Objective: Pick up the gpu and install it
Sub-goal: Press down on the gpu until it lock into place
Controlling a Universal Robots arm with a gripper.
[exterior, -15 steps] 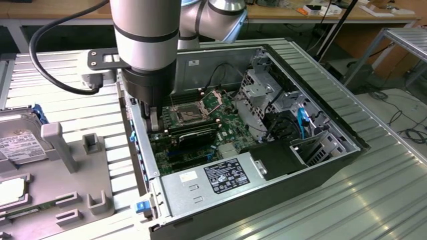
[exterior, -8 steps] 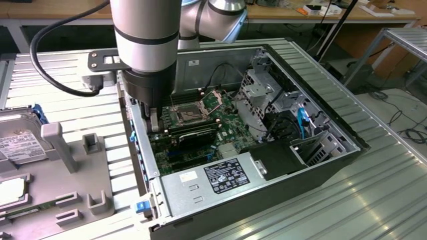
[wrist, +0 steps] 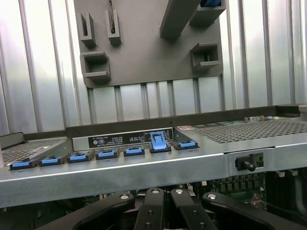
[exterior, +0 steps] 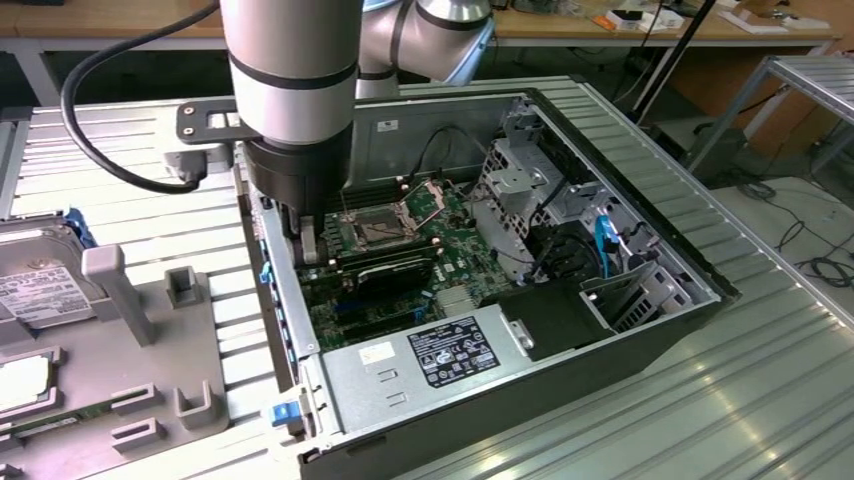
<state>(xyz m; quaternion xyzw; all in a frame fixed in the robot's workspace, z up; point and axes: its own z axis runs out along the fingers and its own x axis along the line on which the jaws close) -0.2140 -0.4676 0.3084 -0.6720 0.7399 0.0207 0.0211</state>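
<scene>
One open desktop computer case [exterior: 667,250] lies on its side in the middle of the exterior view. Inside it are one motherboard [exterior: 447,215] with one CPU socket [exterior: 378,226], one power supply [exterior: 427,358] with a black label toward the lower edge, and one gpu [exterior: 387,272]. The gpu is a dark card standing on edge across the board just below the socket.

One hard drive [exterior: 27,290] sits at the far left of the frame in one grey fixture tray [exterior: 147,340].

In the wrist view, seven blue slot clips [wrist: 106,154] line the case's rear edge, and one of them [wrist: 158,141] is raised.

One arm [exterior: 291,90] comes down vertically from the upper left of the frame into the case's left side. Its gripper [exterior: 311,248] hangs just beside the gpu's left end. The wrist view shows the gripper [wrist: 163,215] with its jaws drawn together, closed. They do not pinch the card.

The case rests on a ribbed metal table [exterior: 747,400]. A wooden workbench [exterior: 574,25] runs along the top of the frame, and cables [exterior: 814,250] lie on the floor at the exterior view's right.
</scene>
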